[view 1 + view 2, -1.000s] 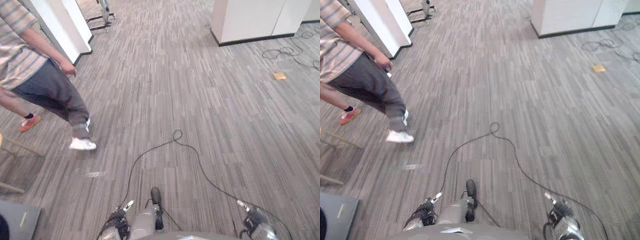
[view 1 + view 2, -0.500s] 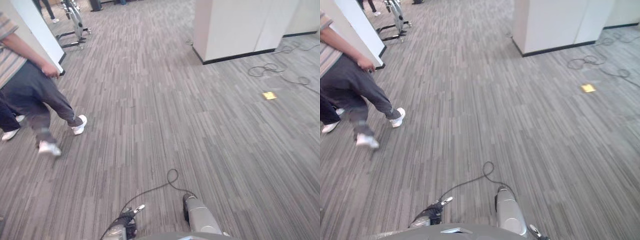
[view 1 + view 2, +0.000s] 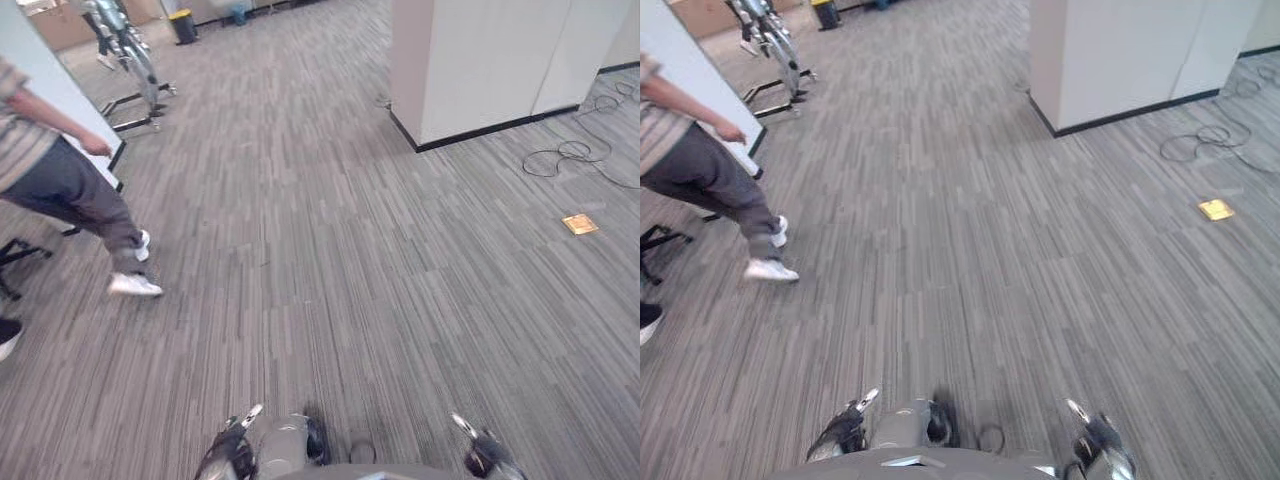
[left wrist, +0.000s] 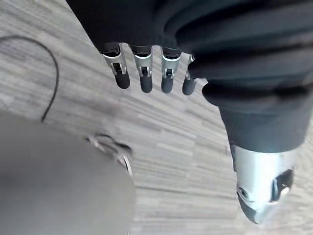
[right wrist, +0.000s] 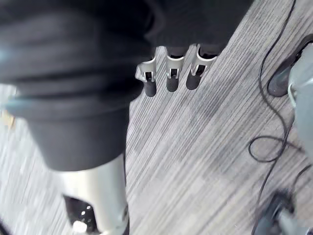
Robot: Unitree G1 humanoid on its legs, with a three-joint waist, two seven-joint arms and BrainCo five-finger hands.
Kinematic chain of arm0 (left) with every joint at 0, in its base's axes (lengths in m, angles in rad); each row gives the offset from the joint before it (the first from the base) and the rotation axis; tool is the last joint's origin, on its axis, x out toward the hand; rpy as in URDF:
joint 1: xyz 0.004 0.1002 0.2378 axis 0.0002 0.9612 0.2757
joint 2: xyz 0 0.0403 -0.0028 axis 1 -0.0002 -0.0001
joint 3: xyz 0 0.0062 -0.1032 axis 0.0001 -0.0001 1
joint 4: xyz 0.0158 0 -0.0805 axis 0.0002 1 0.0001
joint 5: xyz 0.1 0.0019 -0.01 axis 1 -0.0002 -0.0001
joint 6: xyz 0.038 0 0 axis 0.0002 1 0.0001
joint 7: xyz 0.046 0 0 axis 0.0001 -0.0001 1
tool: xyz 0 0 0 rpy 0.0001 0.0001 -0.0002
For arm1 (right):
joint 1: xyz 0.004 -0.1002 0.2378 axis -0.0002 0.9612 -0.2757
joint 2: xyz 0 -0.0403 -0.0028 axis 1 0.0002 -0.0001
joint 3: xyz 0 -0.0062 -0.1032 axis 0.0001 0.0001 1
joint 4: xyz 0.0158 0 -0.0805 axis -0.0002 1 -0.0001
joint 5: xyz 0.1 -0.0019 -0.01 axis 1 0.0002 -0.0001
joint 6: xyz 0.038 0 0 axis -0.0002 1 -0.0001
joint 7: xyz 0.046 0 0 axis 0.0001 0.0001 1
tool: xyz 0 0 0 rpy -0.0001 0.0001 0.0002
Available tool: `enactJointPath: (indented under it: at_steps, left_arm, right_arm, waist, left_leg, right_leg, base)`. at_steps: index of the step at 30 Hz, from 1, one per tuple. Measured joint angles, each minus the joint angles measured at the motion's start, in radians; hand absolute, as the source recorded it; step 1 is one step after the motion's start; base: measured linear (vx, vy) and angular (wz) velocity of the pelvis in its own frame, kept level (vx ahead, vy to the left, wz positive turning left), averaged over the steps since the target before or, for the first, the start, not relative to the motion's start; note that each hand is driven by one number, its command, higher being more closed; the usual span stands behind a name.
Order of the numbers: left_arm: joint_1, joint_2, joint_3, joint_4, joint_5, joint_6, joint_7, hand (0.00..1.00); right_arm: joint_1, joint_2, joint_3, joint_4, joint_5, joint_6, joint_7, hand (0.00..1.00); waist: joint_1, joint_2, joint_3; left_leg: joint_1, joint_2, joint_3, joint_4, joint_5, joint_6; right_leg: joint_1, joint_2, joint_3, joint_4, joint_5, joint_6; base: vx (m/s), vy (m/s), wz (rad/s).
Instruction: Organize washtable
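Person [image 3: 72, 186] half beyond the left edge

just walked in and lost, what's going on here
Nothing is being handled right now. The left hand and the right hand hang open and empty over grey carpeted floor. A person is mid-stride off to the robot's left, a white pillar stands ahead on the right.

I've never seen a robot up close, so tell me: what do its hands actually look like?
Both match. The left hand and right hand each wear a dark ribbed cover over the back and wrist. From it come slim silver fingers with rounded dark tips, set in a row, and a thicker silver thumb standing apart.
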Motion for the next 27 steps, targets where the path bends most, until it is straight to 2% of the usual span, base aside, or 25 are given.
enactJointPath:
  at_steps: [1, 2, 3, 4, 5, 6, 7, 9, 10, 11, 12, 13, 14, 15, 16, 17, 18, 19, 20, 21, 22, 23, 25, 26, 27]
  left_arm:
    - [-0.002, 0.029, 0.001, 0.032, -0.002, 0.000, 0.003, 0.00]
    - [0.005, 0.050, -0.002, 0.037, 0.000, -0.001, 0.003, 0.00]
    - [-0.001, 0.089, -0.012, 0.055, 0.002, -0.001, 0.004, 0.00]
    - [-0.016, 0.101, -0.041, 0.073, 0.003, 0.002, 0.003, 0.00]
    - [-0.033, 0.102, -0.069, 0.084, 0.003, 0.003, 0.001, 0.00]
    - [-0.073, 0.098, -0.141, 0.108, 0.003, 0.015, 0.002, 0.00]
    - [-0.081, 0.086, -0.190, 0.111, 0.006, 0.020, 0.001, 0.00]
    - [-0.101, 0.074, -0.248, 0.115, 0.005, 0.020, 0.000, 0.00]
    - [-0.124, 0.041, -0.244, 0.114, 0.004, 0.020, 0.001, 0.00]
    - [-0.145, 0.018, -0.231, 0.103, 0.004, 0.019, 0.002, 0.00]
    - [-0.152, 0.008, -0.222, 0.096, 0.004, 0.017, 0.002, 0.00]
    - [-0.154, -0.017, -0.210, 0.074, 0.004, 0.015, 0.002, 0.00]
    - [-0.153, -0.037, -0.202, 0.072, 0.005, 0.013, 0.002, 0.00]
    - [-0.147, -0.062, -0.193, 0.065, 0.006, 0.014, -0.001, 0.00]
    - [-0.148, -0.084, -0.154, 0.062, 0.020, 0.015, -0.005, 0.00]
    - [-0.145, -0.087, -0.138, 0.062, 0.024, 0.017, -0.009, 0.00]
    - [-0.134, -0.091, -0.080, 0.062, 0.028, 0.018, -0.016, 0.00]
    - [-0.132, -0.094, -0.024, 0.062, 0.035, 0.020, -0.016, 0.00]
    - [-0.117, -0.095, 0.007, 0.046, 0.044, 0.021, -0.014, 0.00]
    - [-0.110, -0.095, 0.021, 0.011, 0.044, 0.020, -0.015, 0.00]
    - [-0.106, -0.089, 0.021, -0.016, 0.043, 0.017, -0.015, 0.00]
    - [-0.106, -0.084, 0.021, -0.019, 0.043, 0.012, -0.014, 0.00]
    - [-0.111, -0.063, -0.010, -0.049, 0.036, 0.006, 0.009, 0.00]
    - [-0.107, -0.053, -0.022, -0.058, 0.031, 0.002, 0.014, 0.00]
    - [-0.102, -0.030, -0.054, -0.060, 0.014, -0.003, 0.024, 0.00]
  right_arm:
    - [0.053, 0.006, -0.003, 0.006, -0.006, 0.005, 0.001, 0.00]
    - [0.076, 0.012, -0.006, 0.024, -0.009, 0.006, 0.002, 0.00]
    - [0.102, 0.021, -0.007, 0.072, -0.015, 0.008, 0.002, 0.00]
    - [0.109, 0.044, -0.021, 0.100, -0.023, 0.010, 0.004, 0.00]
    - [0.118, 0.057, -0.030, 0.108, -0.026, 0.009, 0.007, 0.00]
    - [0.105, 0.080, -0.028, 0.104, -0.033, 0.008, 0.025, 0.00]
    - [0.097, 0.091, -0.021, 0.094, -0.033, 0.008, 0.035, 0.00]
    - [0.100, 0.095, 0.021, 0.065, -0.033, 0.003, 0.046, 0.00]
    - [0.106, 0.098, 0.011, 0.064, -0.032, 0.006, 0.045, 0.00]
    - [0.127, 0.104, 0.008, 0.048, -0.032, 0.006, 0.045, 0.00]
    - [0.136, 0.105, 0.009, 0.046, -0.032, 0.007, 0.043, 0.00]
    - [0.141, 0.103, 0.020, 0.044, -0.032, 0.007, 0.040, 0.00]
    - [0.146, 0.099, 0.023, 0.037, -0.032, 0.007, 0.038, 0.00]
    - [0.131, 0.099, 0.029, 0.017, -0.031, 0.003, 0.035, 0.00]
    - [0.120, 0.100, 0.034, -0.020, -0.031, 0.005, 0.035, 0.00]
    - [0.117, 0.101, 0.033, -0.037, -0.031, 0.006, 0.035, 0.00]
    - [0.113, 0.105, 0.045, -0.062, -0.030, 0.005, 0.037, 0.00]
    - [0.105, 0.101, 0.064, -0.080, -0.030, 0.008, 0.038, 0.00]
    - [0.095, 0.100, 0.077, -0.097, -0.030, 0.008, 0.039, 0.00]
    - [0.080, 0.100, 0.100, -0.119, -0.029, 0.006, 0.039, 0.00]
    - [0.066, 0.099, 0.132, -0.144, -0.029, 0.003, 0.038, 0.00]
    - [0.061, 0.099, 0.150, -0.162, -0.027, 0.000, 0.037, 0.00]
    - [0.052, 0.101, 0.201, -0.208, 0.006, -0.003, 0.022, 0.00]
    - [0.051, 0.101, 0.210, -0.209, 0.008, -0.004, 0.019, 0.00]
    - [0.052, 0.100, 0.209, -0.204, 0.008, -0.005, 0.011, 0.00]
  waist:
    - [0.006, -0.044, -0.007]
    - [-0.001, -0.072, -0.026]
    - [-0.027, -0.155, -0.040]
    - [-0.051, -0.156, -0.043]
    - [-0.060, -0.148, -0.039]
    - [-0.062, -0.138, -0.023]
    - [-0.066, -0.114, -0.010]
    - [-0.088, -0.059, 0.004]
    - [-0.102, -0.051, 0.018]
    - [-0.107, -0.049, 0.018]
    - [-0.105, -0.053, 0.017]
    - [-0.107, -0.065, 0.012]
    - [-0.107, -0.067, 0.008]
    - [-0.105, -0.039, -0.004]
    - [-0.107, -0.037, 0.001]
    - [-0.106, -0.033, 0.006]
    - [-0.104, -0.022, 0.011]
    - [-0.103, -0.009, 0.009]
    - [-0.095, -0.007, 0.006]
    - [-0.074, -0.010, 0.006]
    - [-0.047, -0.016, 0.005]
    - [-0.041, -0.018, 0.005]
    - [-0.017, -0.027, 0.009]
    - [-0.018, -0.036, 0.012]
    - [-0.025, -0.062, 0.007]
  left_leg:
    - [0.037, -0.038, -0.002, 0.057, 0.138, 0.058]
    - [0.056, -0.066, 0.002, 0.087, 0.167, 0.097]
    - [0.089, -0.126, 0.006, 0.177, 0.100, 0.133]
    - [0.140, -0.155, -0.027, 0.200, 0.028, 0.130]
    - [0.168, -0.161, -0.048, 0.189, -0.002, 0.138]
    - [0.247, -0.158, -0.068, 0.141, -0.033, 0.135]
    - [0.319, -0.144, -0.080, 0.085, -0.046, 0.131]
    - [0.429, -0.104, -0.106, 0.003, -0.080, 0.129]
    - [0.501, -0.088, -0.130, -0.031, -0.110, 0.123]
    - [0.558, -0.082, -0.160, -0.045, -0.153, 0.107]
    - [0.582, -0.081, -0.170, -0.046, -0.178, 0.102]
    - [0.629, -0.087, -0.192, -0.044, -0.235, 0.105]
    - [0.648, -0.072, -0.207, -0.044, -0.256, 0.115]
    - [0.643, -0.050, -0.204, 0.041, -0.238, 0.080]
    - [0.604, -0.026, -0.204, 0.229, -0.226, 0.058]
    - [0.570, -0.006, -0.209, 0.358, -0.205, 0.028]
    - [0.475, 0.048, -0.224, 0.681, -0.115, -0.046]
    - [0.396, 0.083, -0.231, 0.922, -0.031, -0.124]
    - [0.331, 0.100, -0.227, 1.107, 0.024, -0.155]
    - [0.260, 0.109, -0.199, 1.253, 0.032, -0.133]
    - [0.189, 0.109, -0.152, 1.278, 0.020, -0.102]
    - [0.146, 0.109, -0.135, 1.263, 0.005, -0.076]
    - [0.028, 0.176, -0.001, 1.034, -0.060, 0.030]
    - [0.022, 0.187, 0.044, 0.920, -0.071, 0.039]
    - [0.042, 0.162, 0.124, 0.575, -0.065, 0.028]
  right_leg:
    - [-0.011, -0.024, 0.023, 0.192, -0.003, 0.018]
    - [-0.031, -0.047, 0.032, 0.301, 0.020, 0.046]
    - [-0.057, -0.080, 0.041, 0.490, 0.168, 0.082]
    - [-0.100, -0.061, 0.029, 0.616, 0.461, 0.142]
    - [-0.148, -0.045, 0.021, 0.692, 0.499, 0.140]
    - [-0.271, -0.013, -0.009, 0.842, 0.370, 0.078]
    - [-0.364, 0.017, -0.036, 0.869, 0.275, 0.053]
    - [-0.534, 0.085, -0.085, 0.756, 0.185, 0.032]
    - [-0.611, 0.095, -0.092, 0.602, 0.177, 0.041]
    - [-0.660, 0.070, -0.104, 0.406, 0.200, 0.072]
    - [-0.673, 0.051, -0.107, 0.285, 0.226, 0.098]
    - [-0.690, 0.012, -0.130, 0.153, 0.375, 0.113]
    - [-0.692, 0.015, -0.153, 0.194, 0.383, 0.055]
    - [-0.695, 0.028, -0.166, 0.282, 0.286, 0.013]
    - [-0.664, 0.025, -0.192, 0.340, 0.222, -0.039]
    - [-0.631, 0.030, -0.207, 0.350, 0.194, -0.056]
    - [-0.553, 0.057, -0.234, 0.342, 0.154, -0.078]
    - [-0.481, 0.081, -0.252, 0.312, 0.126, -0.093]
    - [-0.414, 0.093, -0.259, 0.277, 0.103, -0.106]
    - [-0.339, 0.112, -0.232, 0.224, 0.087, -0.121]
    - [-0.281, 0.116, -0.184, 0.175, 0.078, -0.130]
    - [-0.256, 0.117, -0.165, 0.149, 0.076, -0.131]
    - [-0.153, 0.106, -0.088, 0.053, 0.077, -0.126]
    - [-0.119, 0.091, -0.079, 0.025, 0.076, -0.118]
    - [-0.059, 0.047, -0.070, -0.032, 0.064, -0.097]
  base:
    - [0.48, 0.203, -0.57]
    - [0.63, 0.092, -0.26]
    - [0.27, 0.035, 0.32]
    - [0.11, 0.023, 0.49]
    - [0.09, -0.021, 0.46]
    - [0.19, -0.064, 0.13]
    - [0.29, -0.095, 0.07]
    - [0.41, -0.110, 0.26]
    - [0.78, -0.244, 0.74]
    - [0.74, -0.294, 0.77]
    - [0.81, -0.382, 0.79]
    - [0.65, -0.371, 0.50]
    - [0.88, -0.476, 0.52]
    - [0.82, -0.526, 0.45]
    - [0.81, -0.506, 0.47]
    - [0.72, -0.491, 0.47]
    - [0.62, -0.375, 0.37]
    - [0.65, -0.376, 0.28]
    - [0.58, -0.324, 0.02]
    - [0.64, -0.317, -0.42]
    - [0.57, -0.264, -0.58]
    - [0.40, -0.168, -0.81]
    - [0.05, -0.063, -0.86]
    - [-0.16, -0.041, -0.74]
    - [-0.18, -0.049, -0.44]
